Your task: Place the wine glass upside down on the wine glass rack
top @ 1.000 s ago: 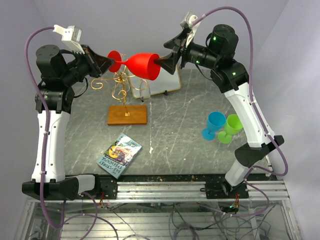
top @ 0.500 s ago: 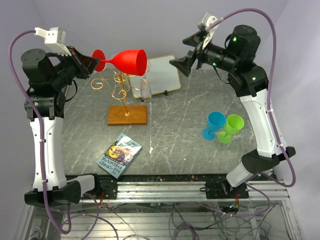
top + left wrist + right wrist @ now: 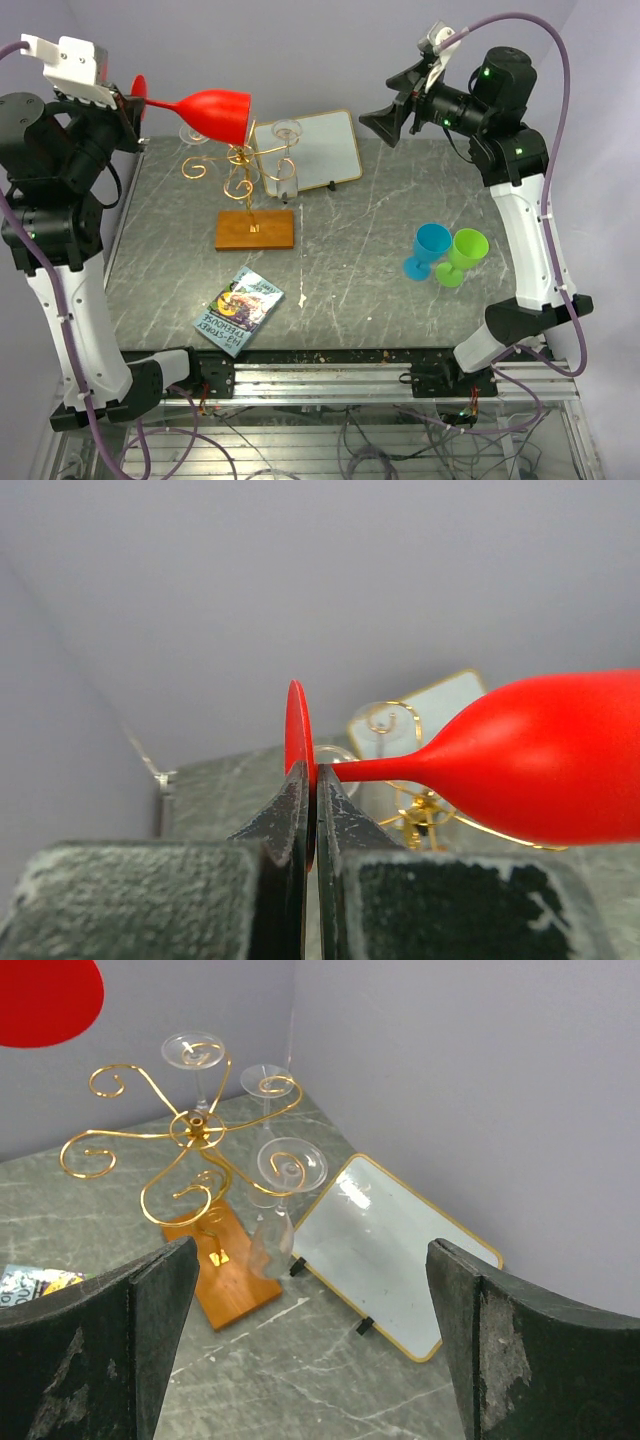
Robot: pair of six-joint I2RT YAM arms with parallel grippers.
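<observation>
In the left wrist view the wine glass (image 3: 540, 760) is cut off by the right edge, so its rim is not seen, and the lower part of its foot is hidden between the fingers of the left hand (image 3: 311, 780). Much of the wine glass rack (image 3: 425, 810) is covered by the bowl. In the right wrist view only a red patch is shown at the top corner, and the book (image 3: 20, 1278) is mostly hidden behind a finger of the right hand (image 3: 310, 1250).
</observation>
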